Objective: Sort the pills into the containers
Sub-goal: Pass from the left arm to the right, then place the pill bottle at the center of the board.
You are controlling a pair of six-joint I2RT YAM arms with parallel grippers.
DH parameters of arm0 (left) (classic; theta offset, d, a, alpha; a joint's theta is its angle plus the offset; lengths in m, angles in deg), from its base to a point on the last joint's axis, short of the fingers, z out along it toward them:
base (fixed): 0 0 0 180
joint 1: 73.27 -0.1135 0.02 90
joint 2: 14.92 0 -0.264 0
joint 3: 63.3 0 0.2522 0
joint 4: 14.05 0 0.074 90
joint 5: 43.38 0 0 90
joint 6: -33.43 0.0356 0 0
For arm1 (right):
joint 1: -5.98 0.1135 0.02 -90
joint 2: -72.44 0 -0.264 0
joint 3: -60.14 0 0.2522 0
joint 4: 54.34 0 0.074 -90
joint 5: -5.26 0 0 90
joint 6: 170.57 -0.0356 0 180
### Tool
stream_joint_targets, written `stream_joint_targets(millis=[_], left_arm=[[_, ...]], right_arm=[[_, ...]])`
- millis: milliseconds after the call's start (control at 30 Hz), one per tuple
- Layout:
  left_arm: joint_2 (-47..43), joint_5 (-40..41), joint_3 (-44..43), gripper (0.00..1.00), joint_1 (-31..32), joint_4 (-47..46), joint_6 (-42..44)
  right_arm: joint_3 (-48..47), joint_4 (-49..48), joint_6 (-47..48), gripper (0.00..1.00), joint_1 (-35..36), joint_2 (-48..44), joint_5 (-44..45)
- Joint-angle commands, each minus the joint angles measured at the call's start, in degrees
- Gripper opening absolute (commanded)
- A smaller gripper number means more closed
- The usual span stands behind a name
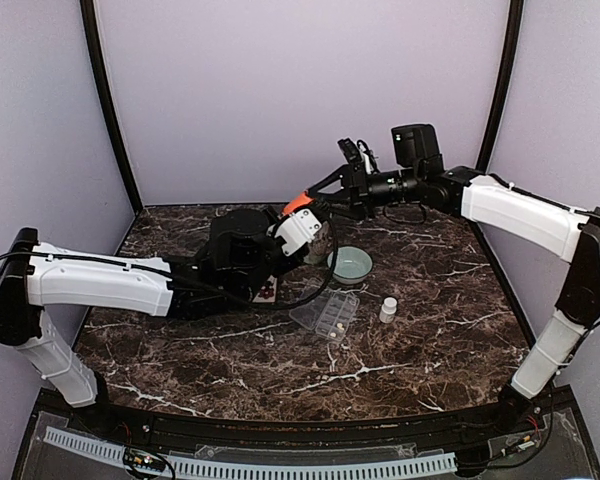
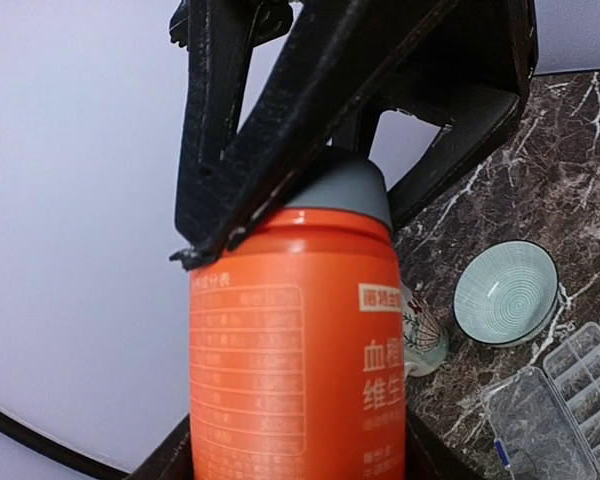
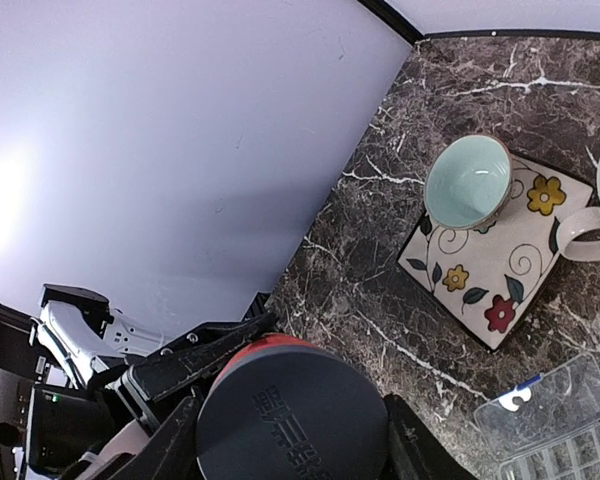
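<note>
Bottle [image 2: 295,370] held up left of the bowl [image 1: 352,270]
Its body is at the open left end effector [image 1: 298,228], its cap [image 3: 290,415] grasped by the right end effector [image 1: 325,195], label partly hidden; pills [image 1: 333,327] lie in the pill box [image 1: 315,312] just before the bowl.

Bowl [image 1: 350,266] behind pill box [image 1: 322,312]; small vial [image 1: 388,310] right of box, apart from it.

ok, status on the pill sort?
Left tool open at orange bottle. Right tool shut on its grey cap, cap on. Pill box lies open. Beside it: green bowl, small white vial.
</note>
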Motion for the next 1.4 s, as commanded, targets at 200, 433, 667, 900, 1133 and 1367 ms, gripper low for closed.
stream_joint_targets(millis=[200, 433, 667, 900, 1133, 1367], left_arm=[[-9.59, -24.69, -5.52, 0.83, -2.00, 16.06, -17.87], [-12.91, -29.12, -5.66, 0.85, -3.52, 20.43, -23.25], [-18.14, -36.70, -3.54, 0.84, -9.95, 23.71, -35.64], [-21.11, -43.43, -1.10, 0.84, -14.91, 24.95, -45.64], [-23.82, -52.26, 3.63, 0.84, -21.62, 21.87, -55.88], [-23.65, -63.74, 8.56, 0.83, -28.07, 16.90, -65.17]], right_arm=[[2.23, 4.76, 0.20, 0.00, 2.99, -0.24, 3.22], [1.86, 6.09, 1.51, 0.00, 2.99, -1.39, 5.13], [-1.15, 14.19, 10.71, 0.00, 2.93, -2.71, 15.76], [-1.05, 20.61, 19.02, 0.00, 1.91, -4.41, 31.65], [2.83, 21.15, 21.82, 0.00, -2.79, -8.89, 44.42], [8.72, 19.03, 24.73, 0.00, -7.01, -10.41, 57.31]])
